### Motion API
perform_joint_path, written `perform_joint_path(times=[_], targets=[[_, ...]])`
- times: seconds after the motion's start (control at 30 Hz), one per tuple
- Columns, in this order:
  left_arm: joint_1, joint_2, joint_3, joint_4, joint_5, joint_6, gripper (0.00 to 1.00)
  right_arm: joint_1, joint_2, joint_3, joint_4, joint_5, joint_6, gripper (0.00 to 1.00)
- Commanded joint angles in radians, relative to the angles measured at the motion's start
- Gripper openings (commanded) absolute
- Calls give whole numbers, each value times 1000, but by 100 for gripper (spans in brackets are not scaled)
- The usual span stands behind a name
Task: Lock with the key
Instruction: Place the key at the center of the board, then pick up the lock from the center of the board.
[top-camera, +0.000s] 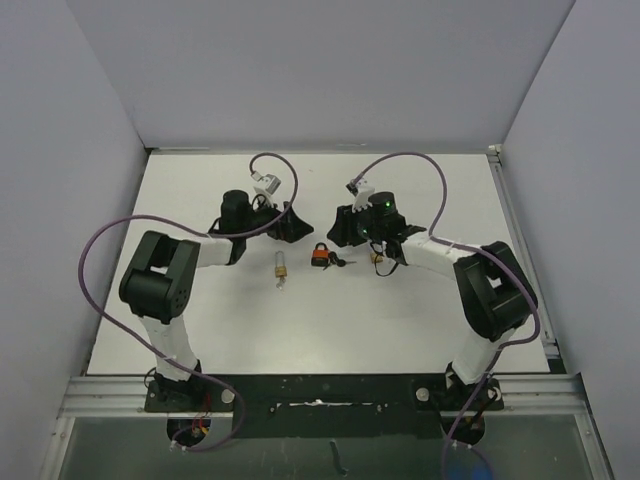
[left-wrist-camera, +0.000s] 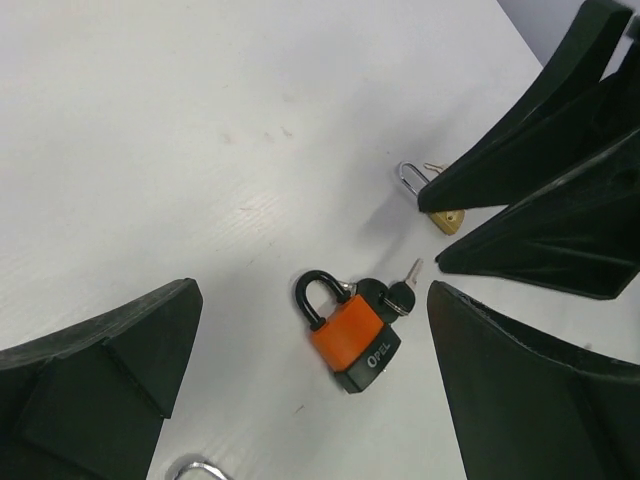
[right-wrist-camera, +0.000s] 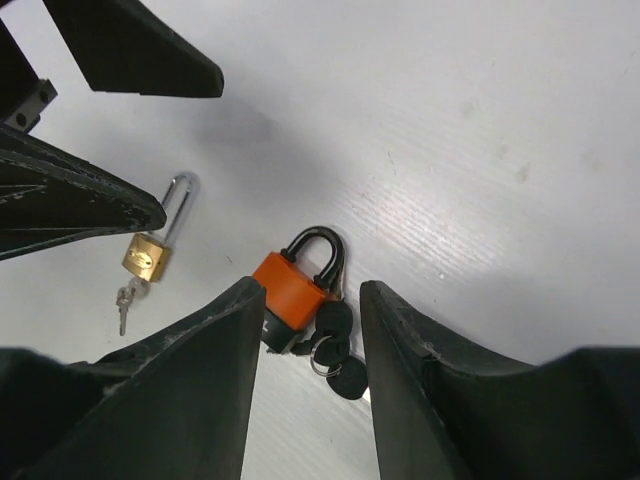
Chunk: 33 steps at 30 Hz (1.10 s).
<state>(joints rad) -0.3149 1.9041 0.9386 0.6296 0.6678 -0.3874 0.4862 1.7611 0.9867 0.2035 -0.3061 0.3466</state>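
The orange padlock (top-camera: 320, 256) lies flat on the table (top-camera: 440, 330) between my two hands. Its long axis runs roughly away from my bases, with the black shackle at the far end and the lettered base nearest me. Its black-headed keys (top-camera: 341, 262) are bunched against the side of the body toward my right arm, one bare blade pointing away from the lock (whether any key sits in the keyhole I cannot tell).

My right hand (right-wrist-camera: 310, 288) hangs over the lock with fingers spread, pinching nothing. The fingers frame the body, hiding a corner of its base and part of the key bunch. My left hand (left-wrist-camera: 312, 292) is spread wide and empty, and the lock lies ahead of it, touching neither finger.

A small brass padlock (left-wrist-camera: 441, 216) is half covered by my right fingers. A second brass padlock (right-wrist-camera: 146, 256), long-shackled, lies nearer my left hand.
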Motion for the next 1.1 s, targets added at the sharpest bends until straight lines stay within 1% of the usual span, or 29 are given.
perform_joint_path(times=[0.0,0.03,0.17,0.27,0.3,0.37,0.5,0.57,0.63,0.7,0.83,0.9,0.97,1.0,1.03,1.07], targets=[[36,-150,-69,-8,-106,11,98,23,-109,54,-35,35,-54,44],[48,-173,-94,-3,-125,-9,98,36,-121,51,-41,47,-63,46],[130,-265,-204,24,-178,-115,98,131,-144,60,-93,140,-129,63],[188,-333,-272,22,-189,-150,98,211,-135,92,-138,220,-180,70],[202,-359,-287,6,-196,-152,98,231,-128,105,-151,239,-187,72],[219,-412,-306,-51,-231,-144,98,273,-108,134,-172,277,-199,80],[226,-519,-327,-169,-297,-94,98,333,-63,167,-174,324,-221,95],[226,-567,-337,-200,-313,-83,98,350,-42,175,-166,329,-223,99],[227,-613,-353,-215,-334,-81,98,366,-19,189,-164,334,-221,99],[230,-654,-367,-225,-353,-83,98,379,10,218,-179,338,-210,96],[252,-713,-389,-231,-357,-114,98,406,71,269,-219,358,-194,87],[263,-733,-400,-228,-358,-138,98,421,97,280,-217,358,-187,79],[273,-756,-421,-212,-364,-165,98,431,120,295,-214,351,-175,63],[277,-770,-437,-197,-373,-185,98,436,131,304,-216,348,-170,51],[281,-785,-453,-179,-385,-207,98,440,143,314,-217,347,-158,41],[287,-799,-471,-161,-399,-229,98,440,153,322,-219,345,-148,37]])
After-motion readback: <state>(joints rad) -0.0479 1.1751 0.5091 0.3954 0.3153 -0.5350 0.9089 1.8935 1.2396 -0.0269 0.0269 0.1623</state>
